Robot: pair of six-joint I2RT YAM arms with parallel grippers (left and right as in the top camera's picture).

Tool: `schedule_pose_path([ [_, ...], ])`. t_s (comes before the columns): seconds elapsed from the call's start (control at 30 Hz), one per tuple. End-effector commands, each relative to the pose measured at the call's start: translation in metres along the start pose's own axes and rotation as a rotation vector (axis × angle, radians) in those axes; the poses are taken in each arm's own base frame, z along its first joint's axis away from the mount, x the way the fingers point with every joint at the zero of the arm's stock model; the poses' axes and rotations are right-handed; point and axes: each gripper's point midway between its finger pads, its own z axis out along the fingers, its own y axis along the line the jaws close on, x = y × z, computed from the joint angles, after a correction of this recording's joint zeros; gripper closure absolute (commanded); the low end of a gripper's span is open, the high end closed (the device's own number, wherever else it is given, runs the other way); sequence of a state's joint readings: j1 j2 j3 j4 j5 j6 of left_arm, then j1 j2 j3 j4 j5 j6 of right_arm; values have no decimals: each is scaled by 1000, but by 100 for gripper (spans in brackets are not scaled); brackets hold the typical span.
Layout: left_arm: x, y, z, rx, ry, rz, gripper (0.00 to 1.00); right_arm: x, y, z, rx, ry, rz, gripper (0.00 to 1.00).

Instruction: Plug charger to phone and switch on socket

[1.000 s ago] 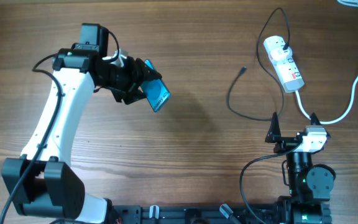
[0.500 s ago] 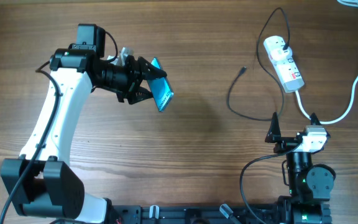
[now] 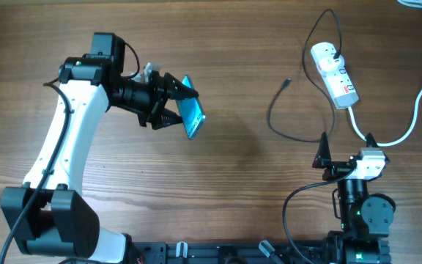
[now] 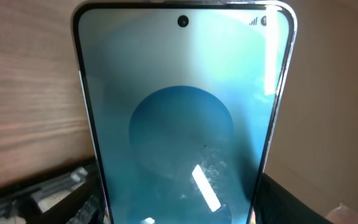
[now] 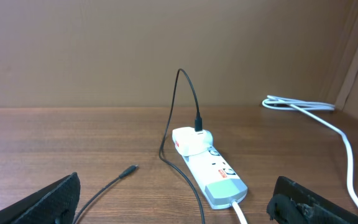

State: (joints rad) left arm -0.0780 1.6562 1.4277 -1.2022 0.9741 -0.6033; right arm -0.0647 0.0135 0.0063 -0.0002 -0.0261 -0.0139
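Note:
My left gripper (image 3: pixel 173 107) is shut on the phone (image 3: pixel 191 116), holding it tilted above the table left of centre; its teal-blue screen fills the left wrist view (image 4: pixel 182 118). The charger's black cable (image 3: pixel 273 117) loops on the table at the right, its connector tip (image 3: pixel 288 83) lying free; the tip also shows in the right wrist view (image 5: pixel 128 170). Its white plug adapter (image 3: pixel 324 55) sits in the white socket strip (image 3: pixel 337 79), which also shows in the right wrist view (image 5: pixel 213 177). My right gripper (image 3: pixel 345 144) is open and empty, near the front edge below the strip.
The strip's thick white cord (image 3: pixel 416 110) curves off to the back right and shows in the right wrist view (image 5: pixel 328 121). Bare wooden table (image 3: pixel 233 176) lies between the two arms.
My left gripper has carried the phone a little to the right and turned it, the screen tilting more on edge. The right arm, cable and strip have not moved.

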Motion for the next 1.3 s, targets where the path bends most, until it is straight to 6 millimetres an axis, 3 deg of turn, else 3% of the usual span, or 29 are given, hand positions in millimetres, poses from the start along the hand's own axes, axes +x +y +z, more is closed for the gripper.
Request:
schedule_pose_path([
  [0.0,20,-16,-8,83,51,31,52,-2,1,-1,-7,-12,-12,0],
  [0.3,24,-14,-8,80,68,4,49,-2,1,-1,-7,-12,-12,0],
  [0.93,16,-6,-7,28,25,-22,52,-2,3,-1,-20,-11,15,0],
  [1.1,-8,15,-9,-100,-106,3,52,-2,3,-1,-24,-8,287,0],
  [1.27,-30,19,-13,-154,-208,55,51,-2,5,-1,-34,1,782,0],
])
